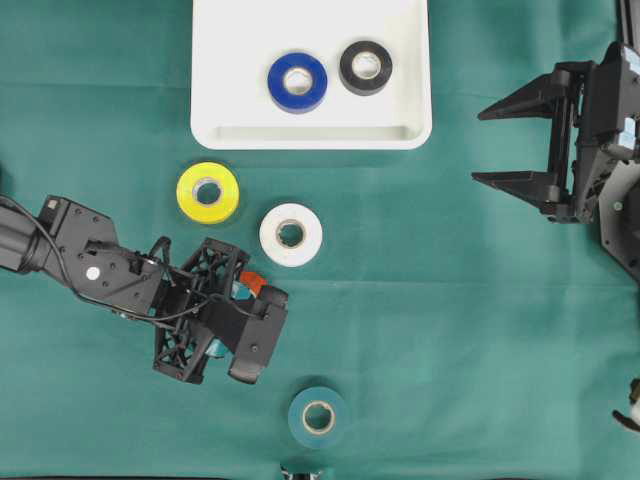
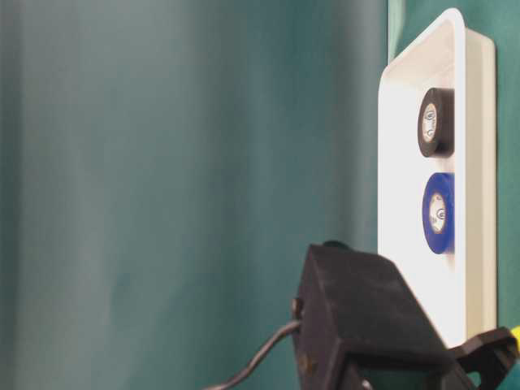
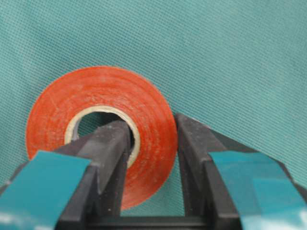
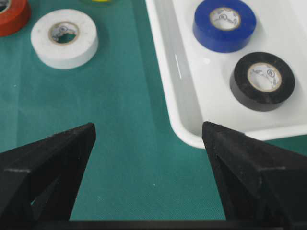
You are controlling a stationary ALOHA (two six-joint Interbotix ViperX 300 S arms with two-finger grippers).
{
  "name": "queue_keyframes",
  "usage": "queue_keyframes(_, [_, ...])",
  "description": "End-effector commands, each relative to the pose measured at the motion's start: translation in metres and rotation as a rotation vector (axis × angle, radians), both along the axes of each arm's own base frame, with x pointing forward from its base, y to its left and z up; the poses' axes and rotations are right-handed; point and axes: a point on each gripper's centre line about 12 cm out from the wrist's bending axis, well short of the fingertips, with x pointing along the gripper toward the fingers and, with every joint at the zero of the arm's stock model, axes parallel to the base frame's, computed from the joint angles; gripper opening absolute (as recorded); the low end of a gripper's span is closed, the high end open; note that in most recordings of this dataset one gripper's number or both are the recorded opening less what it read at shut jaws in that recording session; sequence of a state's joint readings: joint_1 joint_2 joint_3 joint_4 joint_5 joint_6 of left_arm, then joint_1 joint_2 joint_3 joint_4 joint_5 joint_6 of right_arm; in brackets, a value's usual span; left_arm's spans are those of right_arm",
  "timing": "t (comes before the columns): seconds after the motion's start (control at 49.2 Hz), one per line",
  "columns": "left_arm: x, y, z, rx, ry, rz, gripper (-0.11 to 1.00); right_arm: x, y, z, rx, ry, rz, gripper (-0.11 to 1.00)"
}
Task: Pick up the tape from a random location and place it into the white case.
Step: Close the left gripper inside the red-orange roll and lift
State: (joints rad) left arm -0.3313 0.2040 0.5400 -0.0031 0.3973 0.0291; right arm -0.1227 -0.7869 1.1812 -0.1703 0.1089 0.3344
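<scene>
A red tape roll (image 3: 103, 88) is pinched through its wall by my left gripper (image 3: 152, 129), which is shut on it: one finger (image 3: 112, 143) sits in the core hole and the other (image 3: 192, 143) presses the outer side. From overhead only a sliver of the red roll (image 1: 252, 283) shows at the left gripper (image 1: 250, 292), low on the left. The white case (image 1: 310, 138) lies at the top middle and holds a blue roll (image 1: 297, 82) and a black roll (image 1: 366, 67). My right gripper (image 1: 478, 147) hangs open at the right, empty, near the case's corner (image 4: 192, 136).
On the green cloth between my left gripper and the case lie a yellow roll (image 1: 208, 192) and a white roll (image 1: 290, 234). A teal roll (image 1: 318, 416) sits near the front edge. The table-level view shows the case (image 2: 479, 162) behind a dark arm part (image 2: 357, 317).
</scene>
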Motion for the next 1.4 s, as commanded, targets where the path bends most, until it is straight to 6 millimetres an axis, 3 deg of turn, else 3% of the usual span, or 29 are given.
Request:
queue_keyframes(0.0, [0.003, -0.001, 0.011, -0.008, -0.025, 0.000, 0.24, 0.005, -0.001, 0.010, -0.002, -0.029, -0.001, 0.89])
queue_keyframes(0.264, [0.000, 0.000, 0.038, -0.009, -0.031, -0.001, 0.24, 0.005, 0.000, 0.009, -0.002, -0.026, 0.000, 0.89])
queue_keyframes(1.078, [-0.007, 0.014, 0.230, -0.062, -0.212, 0.025, 0.24, 0.005, -0.001, 0.010, -0.005, -0.032, 0.000, 0.90])
queue_keyframes(1.383, [-0.018, 0.019, 0.280, -0.069, -0.242, 0.029, 0.24, 0.005, -0.001, 0.011, -0.005, -0.033, 0.000, 0.89])
